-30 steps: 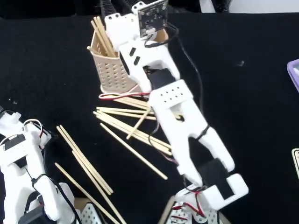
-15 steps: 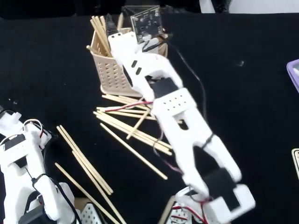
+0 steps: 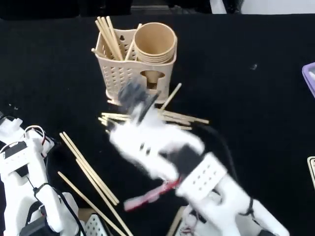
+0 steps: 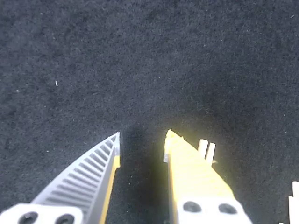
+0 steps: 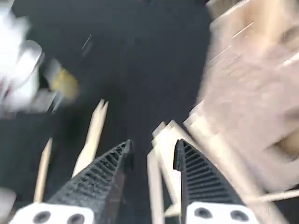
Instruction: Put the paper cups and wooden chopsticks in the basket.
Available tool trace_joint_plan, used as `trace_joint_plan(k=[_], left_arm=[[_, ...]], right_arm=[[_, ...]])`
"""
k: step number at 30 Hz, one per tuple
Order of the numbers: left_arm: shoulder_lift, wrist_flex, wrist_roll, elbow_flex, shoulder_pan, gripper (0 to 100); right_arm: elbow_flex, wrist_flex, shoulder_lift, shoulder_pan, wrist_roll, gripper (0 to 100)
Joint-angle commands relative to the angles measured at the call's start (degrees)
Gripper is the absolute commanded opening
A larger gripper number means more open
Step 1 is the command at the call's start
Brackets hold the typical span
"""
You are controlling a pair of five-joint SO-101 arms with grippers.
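Tabletop (image 3: 256,123): black; task judged partly done.
Right gripper (image 5: 153,144): jaws apart, nothing clamped, well above the table, moving past the chopstick pile in front of the basket.
Left gripper (image 4: 141,140): jaws apart, empty, over bare tabletop, stick ends just beside its yellow finger.
Basket (image 3: 118,76): upright near the rear edge, left of centre.
Paper cups (image 3: 155,42): nested, in the basket; this part looks done.
Basket chopsticks (image 3: 109,37): a bundle stands in the compartment beside the cups.
Loose chopsticks (image 3: 182,117): the pile by the basket, plus a front-left group (image 3: 88,169), are left to collect.
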State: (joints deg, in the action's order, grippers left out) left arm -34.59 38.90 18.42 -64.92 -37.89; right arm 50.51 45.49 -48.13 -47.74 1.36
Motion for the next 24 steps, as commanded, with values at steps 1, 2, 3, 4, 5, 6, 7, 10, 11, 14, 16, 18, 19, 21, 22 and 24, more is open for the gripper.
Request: trace_joint_plan(k=[1,2,3,4,5,6,7,10,11,14,16,18,19,21,22,24], left_arm=[[-0.7,-0.8,0.2,0.8,-0.4,16],[-0.7,-0.8,0.2,0.8,-0.4,16],[-0.7,-0.8,0.2,0.9,-0.5,16],[-0.7,-0.8,0.2,0.9,-0.6,16],[-0.7,-0.8,0.2,1.0,-0.8,16],[-0.7,-0.9,0.3,1.1,-1.5,16],[-0.7,-0.9,0.4,1.4,-2.3,16],[-0.7,-0.8,0.6,2.4,-5.4,16],[-0.7,-0.8,1.6,2.7,-6.3,16],[-0.6,-0.9,2.9,2.6,-7.1,16],[-0.6,-0.9,2.9,2.5,-7.0,16],[-0.6,-0.9,2.9,2.5,-7.0,16],[-0.6,-0.9,2.9,2.4,-7.0,16],[-0.6,-0.9,2.9,2.3,-7.0,16],[-0.6,-0.9,2.9,2.2,-7.0,16],[-0.6,-0.9,2.8,2.2,-7.0,16]], right_arm=[[13.4,-4.5,-5.4,-11.0,-1.3,15.6],[15.7,-6.1,-5.5,-13.1,-3.2,15.6],[17.5,-7.5,-5.2,-14.8,-5.5,15.6],[18.7,-8.9,-4.7,-16.4,-7.6,15.6],[19.6,-10.2,-4.0,-17.6,-9.1,15.6],[20.2,-11.5,-2.9,-19.0,-10.3,15.6],[20.5,-12.8,-1.6,-20.2,-10.9,15.6],[20.3,-16.8,3.8,-22.1,-11.2,15.6],[19.8,-18.1,6.0,-22.1,-11.3,15.6],[17.3,-20.9,13.5,-22.1,-11.3,15.6],[14.5,-21.9,18.9,-22.1,-11.3,15.7],[10.9,-21.9,24.2,-22.1,-11.3,15.7],[8.9,-21.8,26.9,-21.9,-11.3,15.7],[5.2,-21.8,32.0,-21.5,-11.3,15.7],[3.5,-21.5,34.6,-21.2,-11.3,15.7],[0.6,-21.5,38.7,-20.8,-11.3,15.7]])
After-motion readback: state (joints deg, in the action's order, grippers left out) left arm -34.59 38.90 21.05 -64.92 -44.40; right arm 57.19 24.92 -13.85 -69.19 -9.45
